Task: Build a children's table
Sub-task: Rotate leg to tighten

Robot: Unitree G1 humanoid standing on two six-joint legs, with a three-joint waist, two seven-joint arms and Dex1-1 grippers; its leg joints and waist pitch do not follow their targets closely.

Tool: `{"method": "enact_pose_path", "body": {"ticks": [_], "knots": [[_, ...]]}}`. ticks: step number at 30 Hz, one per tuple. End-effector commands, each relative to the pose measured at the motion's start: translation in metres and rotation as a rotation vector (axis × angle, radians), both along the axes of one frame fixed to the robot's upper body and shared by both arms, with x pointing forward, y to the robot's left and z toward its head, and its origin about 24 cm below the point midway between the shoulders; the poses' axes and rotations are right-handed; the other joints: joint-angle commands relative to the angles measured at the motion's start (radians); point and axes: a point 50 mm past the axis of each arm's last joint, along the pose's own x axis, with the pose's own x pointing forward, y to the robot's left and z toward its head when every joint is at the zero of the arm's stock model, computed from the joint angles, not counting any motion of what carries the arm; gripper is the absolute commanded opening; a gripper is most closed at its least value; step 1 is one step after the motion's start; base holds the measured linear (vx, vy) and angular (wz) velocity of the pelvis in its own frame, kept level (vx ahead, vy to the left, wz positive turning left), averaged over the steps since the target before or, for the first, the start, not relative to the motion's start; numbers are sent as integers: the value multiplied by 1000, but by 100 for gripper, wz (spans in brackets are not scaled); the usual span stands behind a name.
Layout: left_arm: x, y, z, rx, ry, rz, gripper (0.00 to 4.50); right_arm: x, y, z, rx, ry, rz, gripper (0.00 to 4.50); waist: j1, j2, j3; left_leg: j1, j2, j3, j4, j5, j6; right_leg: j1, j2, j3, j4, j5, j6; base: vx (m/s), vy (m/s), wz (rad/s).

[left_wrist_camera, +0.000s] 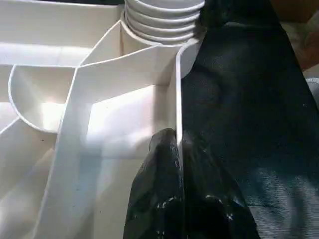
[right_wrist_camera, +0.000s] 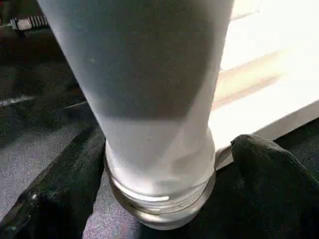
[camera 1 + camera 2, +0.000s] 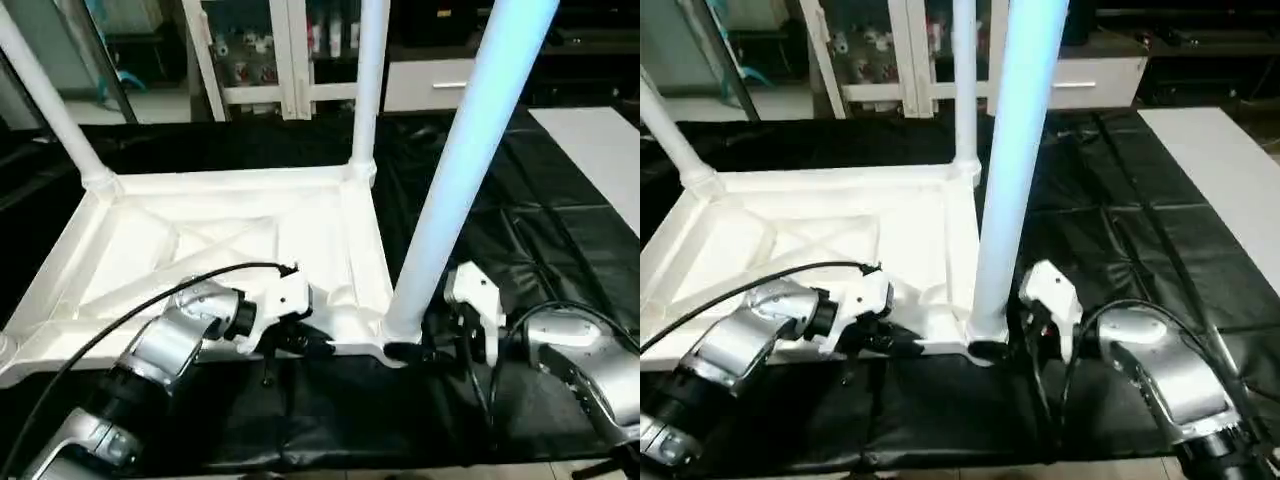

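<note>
White plastic tabletop (image 3: 230,240): lies ribbed side up on the black cover (image 3: 560,260), so its corner sockets face upward to take legs; it spreads away from both grippers, its near rim right at their fingertips.
Legs: four stand in sockets. The near leg (image 3: 455,170) rises from the corner between the two grippers; the far leg (image 3: 368,80) stands beyond it; the third leg (image 3: 45,100) is at the far corner on the left arm's side.
Fourth corner: the near socket (image 3: 5,350) outboard of the left arm holds a leg that slants out of view, so I judge no leg remains to fit.
Left gripper (image 1: 180,149): fingers pinched shut on the tabletop's near rim wall, one finger inside, one outside, just short of the near leg's socket; likely a clamp so the top cannot slide or lift.
Right gripper (image 2: 159,169): fingers spread wide, one each side of the near leg's ringed base, not pressing it; the span suits a grip for seating or turning the leg, or a release just made.
Risk: with the right jaws slack, the leg stands only by its socket fit.
</note>
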Motion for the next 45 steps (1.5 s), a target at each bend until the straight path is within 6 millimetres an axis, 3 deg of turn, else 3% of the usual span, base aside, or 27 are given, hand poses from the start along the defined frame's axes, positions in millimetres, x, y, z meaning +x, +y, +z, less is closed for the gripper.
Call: {"method": "enact_pose_path", "body": {"ticks": [1, 5, 6, 16, 21, 23, 26, 28, 32, 34, 36, 39, 40, 41, 43, 45], "knots": [[0, -7, 11, -43, -20, -48, 0, 5, 1, -3, -32, -10, -8, 396, 4, -21, -60, 23, 74, -33, -77, -219, 72, 39, -58, 40, -57, -208, -257, 0, 0, 0], [2, -9, 12, -45, -26, -46, 0, 14, 3, 0, -7, -31, -37, 377, 2, -21, -61, 21, 72, -33, -75, -209, 79, 42, -59, 38, -54, -192, -264, 0, 0, 0], [2, -9, 12, -45, -25, -45, 0, 14, 3, 1, -5, -31, -37, 354, 1, -22, -61, 21, 72, -33, -75, -213, 78, 42, -58, 38, -55, -199, -261, 0, 0, 0], [1, -9, 10, -40, -13, -44, 0, 14, 4, -1, 19, -28, -14, 285, 0, -24, -62, 22, 72, -32, -71, -204, 83, 42, -58, 39, -54, -189, -266, 0, 0, 0], [1, -11, 8, -40, -14, -31, 0, 15, 7, -5, 25, -29, -29, 278, 0, -25, -62, 22, 71, -32, -70, -209, 81, 42, -57, 39, -54, -199, -265, 0, 0, 0], [9, -16, 2, -38, -32, 53, 0, 28, 8, -14, 17, -48, -184, 276, -2, -31, -62, 21, 71, -31, -69, -212, 80, 40, -57, 40, -55, -213, -262, 0, 0, 0], [18, -23, -4, -33, -54, 150, 0, 38, 14, -22, 30, -49, -328, 276, -17, -35, -56, 21, 63, -35, -70, -289, 23, 33, -55, 38, -66, -361, -230, 0, 0, 0], [21, -27, -6, -36, -58, 179, 0, 41, 17, -25, 46, -45, -373, 276, -22, -37, -55, 28, 63, -38, -71, -331, 6, 25, -54, 40, -70, -407, -211, 0, 0, 0], [39, -49, -10, -38, -95, 355, 0, 60, 35, -40, 64, -24, -655, 275, -34, -37, -55, 28, 59, -40, -72, -369, -11, 21, -52, 40, -75, -443, -191, 0, 0, 0], [47, -57, -13, -17, -115, 444, 0, 66, 39, -45, 43, -11, -752, 275, -40, -33, -52, 33, 55, -40, -70, -396, -19, 12, -51, 39, -83, -483, -183, 0, 0, 0], [54, -64, -14, 1, -126, 531, 0, 71, 42, -50, 7, 11, -833, 275, -42, -32, -53, 35, 54, -43, -70, -413, -24, 13, -53, 36, -88, -512, -169, 0, 0, 0], [60, -69, -16, 33, -157, 612, 0, 76, 45, -56, -58, 28, -914, 275, -44, -31, -53, 36, 56, -47, -77, -430, -22, 17, -51, 31, -93, -491, -161, 0, 0, 0], [66, -76, -15, 61, -212, 682, 0, 82, 49, -59, -99, 40, -1021, 275, -44, -39, -55, 37, 57, -44, -77, -433, -15, 16, -51, 31, -95, -480, -160, 0, 0, 0], [68, -78, -15, 65, -229, 701, 0, 83, 51, -60, -106, 42, -1049, 275, -47, -34, -54, 39, 55, -45, -76, -441, -17, 11, -52, 32, -94, -487, -162, 0, 0, 0], [70, -81, -13, 58, -242, 720, 0, 86, 52, -58, -86, 40, -1074, 275, -47, -33, -52, 50, 53, -47, -74, -492, -23, 7, -53, 26, -107, -534, -141, 0, 0, 0], [71, -83, -12, 48, -243, 723, 0, 92, 57, -50, 18, 30, -1076, 275, -51, -32, -53, 46, 54, -48, -79, -501, -17, 10, -52, 24, -108, -522, -132, 0, 0, 0]]}}
